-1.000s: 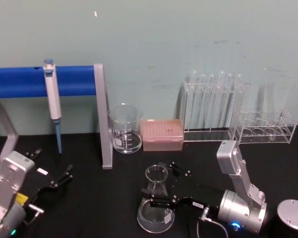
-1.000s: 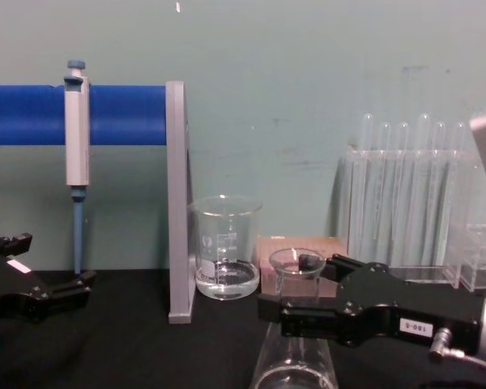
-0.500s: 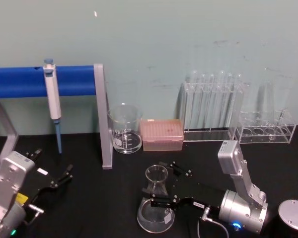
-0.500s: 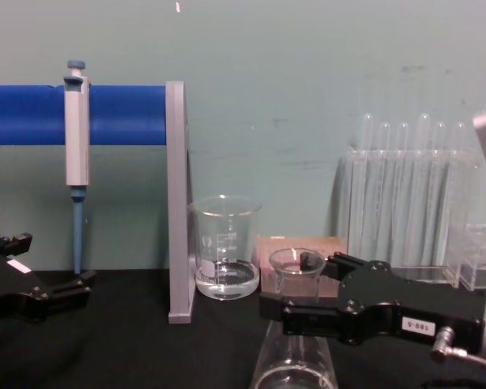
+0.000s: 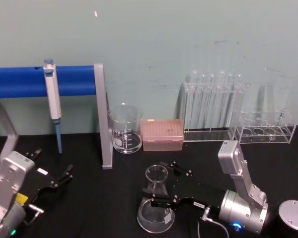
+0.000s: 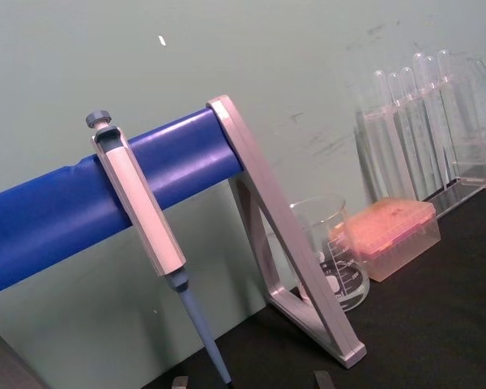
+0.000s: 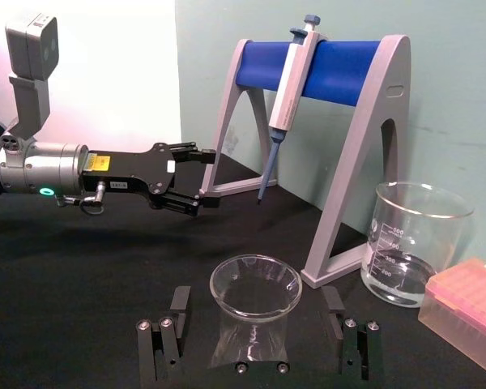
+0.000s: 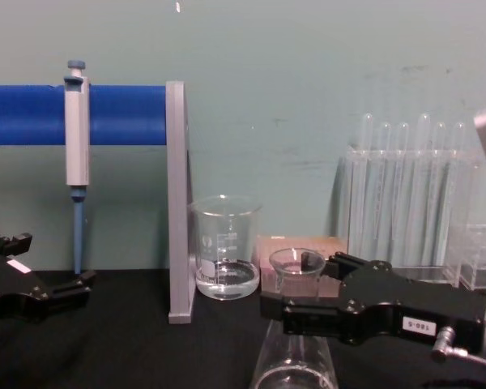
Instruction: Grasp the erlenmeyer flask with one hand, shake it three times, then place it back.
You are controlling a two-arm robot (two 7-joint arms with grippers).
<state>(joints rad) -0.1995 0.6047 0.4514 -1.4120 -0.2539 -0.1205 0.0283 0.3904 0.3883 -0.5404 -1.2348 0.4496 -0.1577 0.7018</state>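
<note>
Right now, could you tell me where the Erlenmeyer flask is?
In the head view the erlenmeyer flask stands front centre, its neck between the open fingers of the right gripper, in front of the pink box.

Head view looks down, chest view level and nearer; both share the erlenmeyer flask.

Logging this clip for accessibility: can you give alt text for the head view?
Right gripper, open, straddles the neck of the flask, which stands on the black table. Left gripper is open at the left. Behind: pipette on a blue stand, beaker, pink box, test tubes.
</note>
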